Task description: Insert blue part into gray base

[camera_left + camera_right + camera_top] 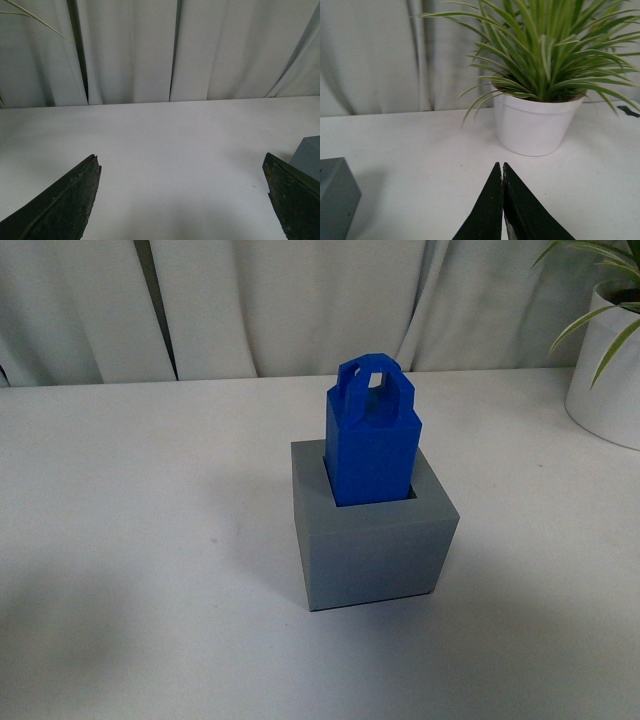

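Claw, left (181, 159): jaws spread wide with only bare worktop (165, 135) between them; it holds nothing.
Claw, right (500, 166): jaws pressed together tip to tip, nothing gripped.
Near the claws: one corner of the gray base (307, 155) shows at the edge of each wrist view. It is apart from both claws, and neither touches it.
Gray base, front view (375, 550): sits flat on the worktop, mid-scene.
Blue part (372, 455): upright in the base's square recess. Its lower end is inside; the upper body and handle loop (372, 380) stand above the rim. A thin dark gap shows along the recess's right side.
Progress: insertion looks done, since the part stands in the base unaided with both claws clear.
Left to do: probably little. Whether the part is bottomed out cannot be told, so perhaps a seating check.
Front view only: shows the blue part and its fit in the recess. Neither arm appears.
Wrist views only: show the claw states, but the blue part is absent from both.
Right wrist view: whole potted plant (535, 125) near the claw. The front view catches only part of its pot and a few leaves, far right.
Backdrop: pale curtain (300, 300) behind the worktop.
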Controlling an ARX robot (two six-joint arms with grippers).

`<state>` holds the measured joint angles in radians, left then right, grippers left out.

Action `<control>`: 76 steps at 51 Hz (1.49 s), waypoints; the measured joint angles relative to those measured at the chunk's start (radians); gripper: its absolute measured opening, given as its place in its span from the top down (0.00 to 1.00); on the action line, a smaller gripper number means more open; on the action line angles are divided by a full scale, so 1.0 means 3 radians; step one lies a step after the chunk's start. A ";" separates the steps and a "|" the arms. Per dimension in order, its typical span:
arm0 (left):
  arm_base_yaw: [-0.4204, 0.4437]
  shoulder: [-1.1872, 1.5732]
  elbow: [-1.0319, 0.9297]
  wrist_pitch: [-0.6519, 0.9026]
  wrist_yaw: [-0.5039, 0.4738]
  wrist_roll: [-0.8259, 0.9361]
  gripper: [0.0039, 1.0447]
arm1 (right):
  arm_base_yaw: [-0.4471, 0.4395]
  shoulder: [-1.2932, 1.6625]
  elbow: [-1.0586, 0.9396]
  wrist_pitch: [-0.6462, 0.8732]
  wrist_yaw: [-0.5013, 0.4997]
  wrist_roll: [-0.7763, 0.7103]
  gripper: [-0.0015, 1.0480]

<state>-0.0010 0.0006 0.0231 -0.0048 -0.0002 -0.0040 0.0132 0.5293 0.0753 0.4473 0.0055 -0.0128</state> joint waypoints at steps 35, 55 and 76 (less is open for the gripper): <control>-0.0001 0.0000 0.0000 0.0000 -0.0001 0.0000 0.06 | -0.0037 -0.0759 -0.0235 -0.0470 -0.0024 0.0006 0.98; -0.0001 0.0000 0.0000 0.0000 0.0000 0.0000 0.06 | -0.0037 -0.1152 -0.0235 -0.0866 -0.0024 0.0006 0.98; -0.0001 0.0000 0.0000 0.0000 0.0000 0.0001 0.06 | -0.0037 -0.1748 -0.0231 -0.1484 -0.0027 0.0006 0.98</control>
<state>-0.0013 0.0006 0.0231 -0.0048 -0.0002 -0.0036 0.0021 0.0048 0.0059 0.0021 -0.0025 -0.0109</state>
